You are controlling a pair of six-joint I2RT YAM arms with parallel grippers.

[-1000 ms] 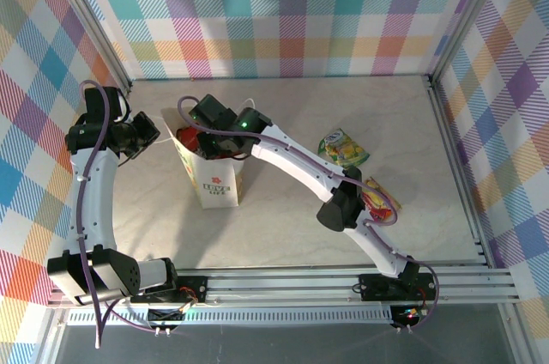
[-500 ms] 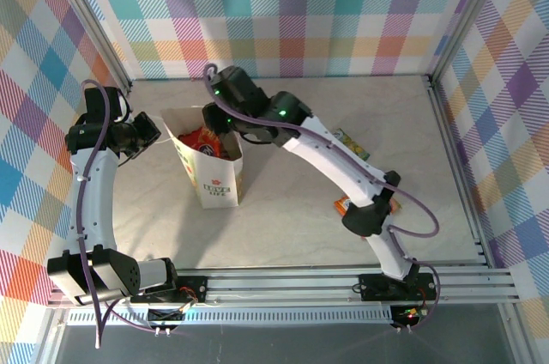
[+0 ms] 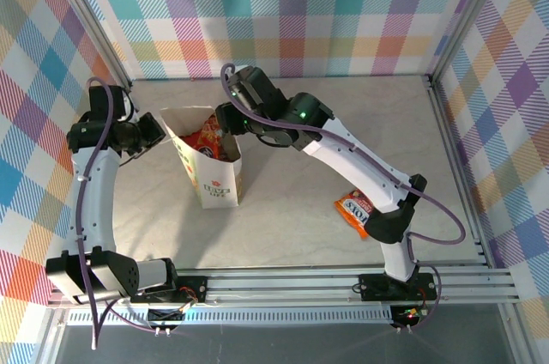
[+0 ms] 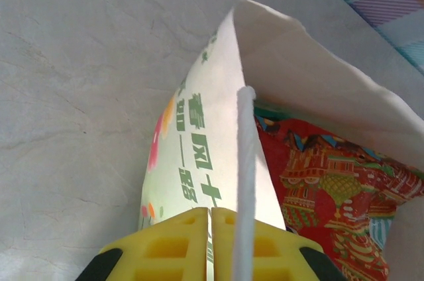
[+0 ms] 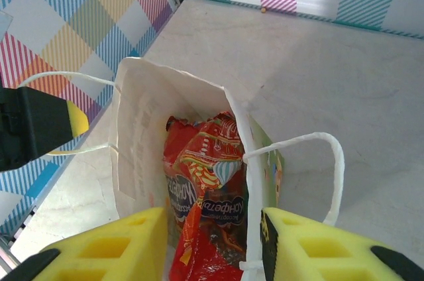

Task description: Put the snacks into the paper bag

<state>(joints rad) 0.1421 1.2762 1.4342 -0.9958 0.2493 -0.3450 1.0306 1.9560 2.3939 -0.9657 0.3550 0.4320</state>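
Jaws on my left gripper point(image 4: 210, 211) pinch the bag's point(image 3: 216, 177) handle point(image 4: 244, 162); my right gripper point(image 5: 212, 216) hangs parted and empty over its mouth. I see the red packet point(image 5: 205, 162) inside and the orange packet point(image 3: 353, 209) on the table point(image 3: 292, 175), near right.

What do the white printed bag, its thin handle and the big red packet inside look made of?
White printed gift bag: paper, matte; it holds sharp folds and light glows through its wall.
Thin white handle: twisted cord, probably paper or cotton; faintly ribbed surface.
Large red packet: crinkly plastic or foil film, glossy; its creases catch highlights.
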